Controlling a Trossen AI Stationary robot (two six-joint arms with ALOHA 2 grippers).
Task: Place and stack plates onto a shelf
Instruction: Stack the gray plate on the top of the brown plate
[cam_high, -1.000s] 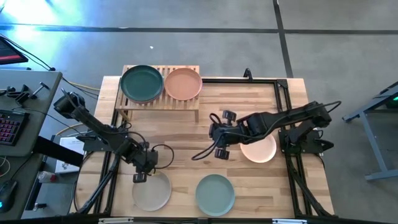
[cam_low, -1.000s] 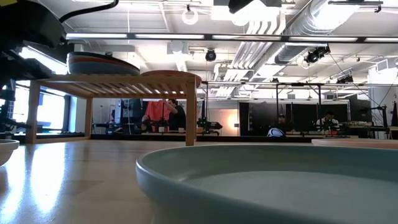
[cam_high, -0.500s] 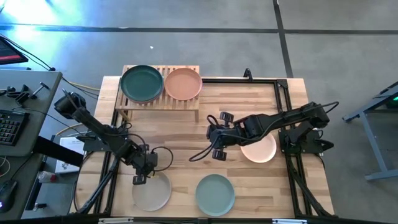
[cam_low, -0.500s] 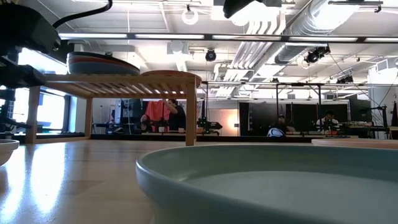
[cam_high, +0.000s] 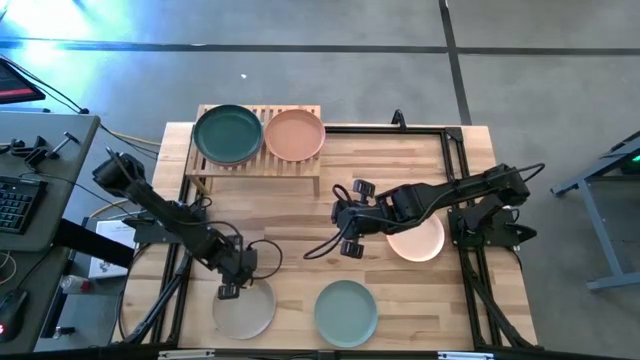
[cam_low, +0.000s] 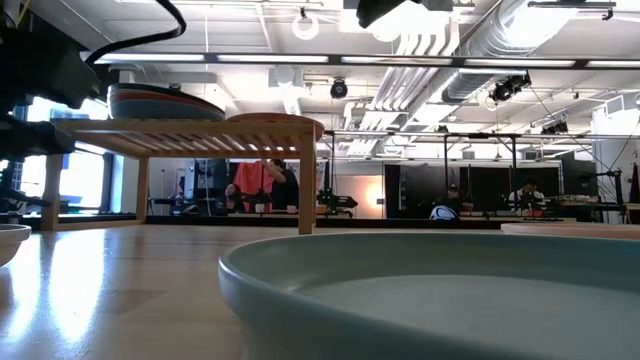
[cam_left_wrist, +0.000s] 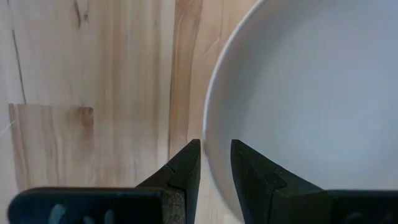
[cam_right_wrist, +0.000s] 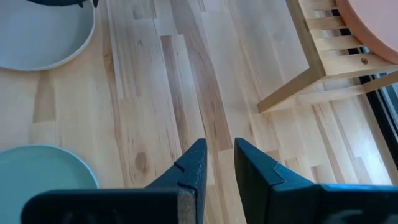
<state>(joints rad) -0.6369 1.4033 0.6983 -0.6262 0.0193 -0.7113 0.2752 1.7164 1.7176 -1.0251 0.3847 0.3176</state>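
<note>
High view: my left pincer sits at the beige plate's rim, fingers narrowly parted astride the rim, not gripping. My right pincer, slightly spread and empty, hangs over the counter mid-way, shelf beyond.

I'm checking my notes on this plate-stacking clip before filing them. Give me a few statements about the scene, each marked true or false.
1. A sage green plate lies on the table near its front edge. True.
2. The shelf holds no plates. False: a dark teal plate and a peach-pink plate sit on it.
3. The left gripper is at the rim of the beige plate, open, not gripping. True.
4. The right gripper holds a plate. False: it holds nothing, over bare wood.
</note>
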